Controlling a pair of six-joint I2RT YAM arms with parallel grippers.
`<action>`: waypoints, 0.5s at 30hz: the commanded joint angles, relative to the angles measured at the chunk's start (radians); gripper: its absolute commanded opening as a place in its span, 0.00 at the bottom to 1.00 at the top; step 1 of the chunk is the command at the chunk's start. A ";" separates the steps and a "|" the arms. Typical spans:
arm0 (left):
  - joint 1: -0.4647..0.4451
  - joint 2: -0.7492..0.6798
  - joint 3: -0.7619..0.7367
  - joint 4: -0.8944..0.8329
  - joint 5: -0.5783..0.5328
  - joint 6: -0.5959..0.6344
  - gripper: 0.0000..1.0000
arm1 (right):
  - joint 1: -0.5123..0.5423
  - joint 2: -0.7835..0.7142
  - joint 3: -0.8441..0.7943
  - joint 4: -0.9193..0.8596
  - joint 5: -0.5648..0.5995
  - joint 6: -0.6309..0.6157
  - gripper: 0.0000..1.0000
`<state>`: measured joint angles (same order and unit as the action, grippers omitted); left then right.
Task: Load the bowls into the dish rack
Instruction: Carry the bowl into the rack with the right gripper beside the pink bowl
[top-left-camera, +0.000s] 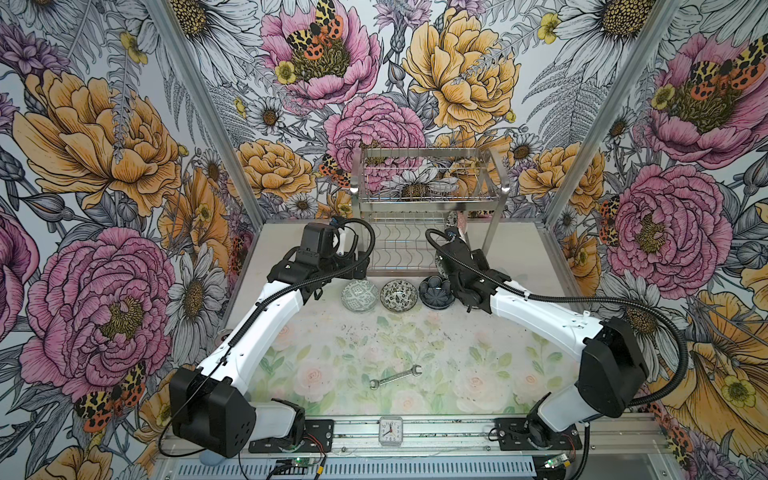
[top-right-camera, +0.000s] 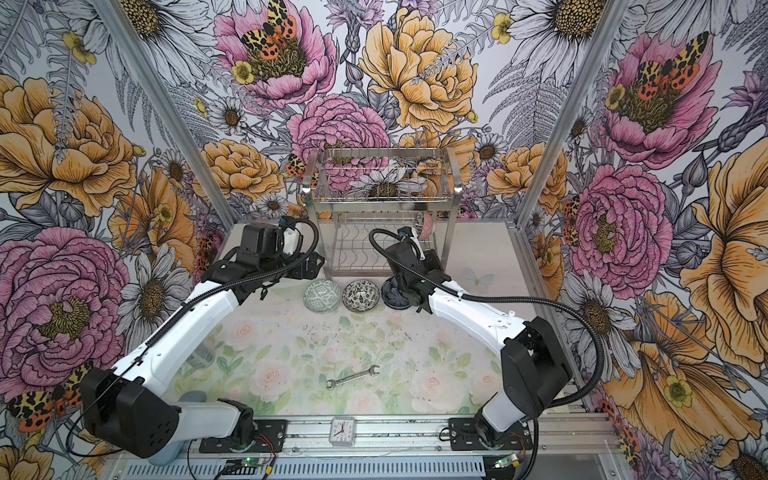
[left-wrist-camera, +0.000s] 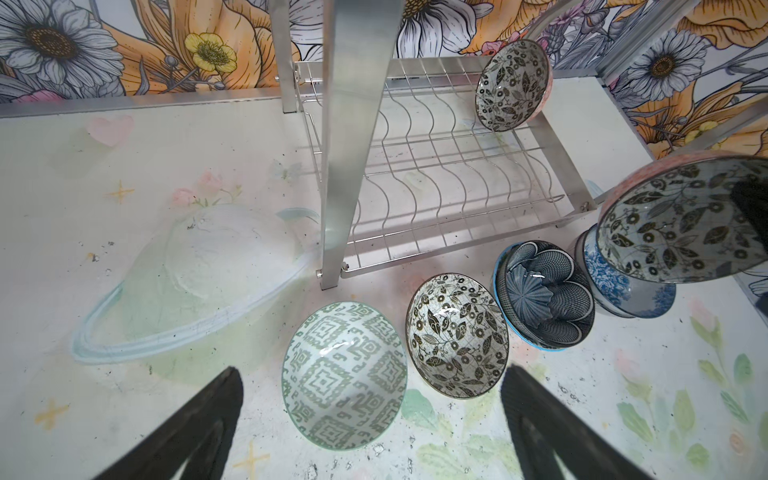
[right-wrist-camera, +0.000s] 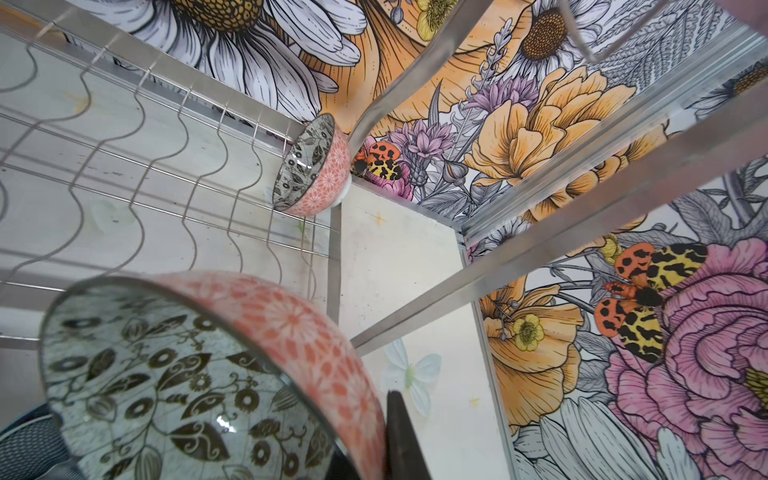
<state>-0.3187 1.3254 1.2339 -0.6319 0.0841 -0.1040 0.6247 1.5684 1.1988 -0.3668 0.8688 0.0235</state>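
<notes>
Under the upper basket of the tall two-tier stainless steel wire dish rack (top-left-camera: 428, 195), one pink-sided ceramic bowl with a black-and-white floral interior (right-wrist-camera: 311, 166) stands on edge at the far end of the wavy lower shelf. The right claw (right-wrist-camera: 390, 411) is clenched on the rim of a second, matching pink-sided bowl (right-wrist-camera: 199, 374) and holds it tilted at the front of that shelf.

The left claw (left-wrist-camera: 372, 370) is fully released and hovers over the green geometric-patterned bowl (left-wrist-camera: 345, 374) without touching it. Beside that bowl, on the counter (left-wrist-camera: 124, 291), we find:

- a black-and-white floral bowl (left-wrist-camera: 457, 336)
- a dark blue petal bowl (left-wrist-camera: 544, 295)
- a blue-and-white floral bowl (left-wrist-camera: 623, 286)

We judge these bowls rigid, glazed and slippery, moderately heavy, and liable to chip against steel wire. We recommend gripping at the rim, one finger inside and one outside, and lowering each bowl gently into its slot.
</notes>
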 joint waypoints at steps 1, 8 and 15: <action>0.019 -0.030 -0.008 0.001 0.016 0.013 0.99 | -0.014 0.023 0.066 0.034 0.082 -0.049 0.00; 0.031 -0.030 -0.008 0.002 0.022 0.012 0.99 | -0.036 0.091 0.102 0.076 0.140 -0.139 0.00; 0.035 -0.029 -0.006 0.001 0.033 0.007 0.99 | -0.061 0.174 0.146 0.142 0.174 -0.241 0.00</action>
<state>-0.2966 1.3148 1.2339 -0.6319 0.0891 -0.1040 0.5739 1.7218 1.2877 -0.3119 0.9817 -0.1593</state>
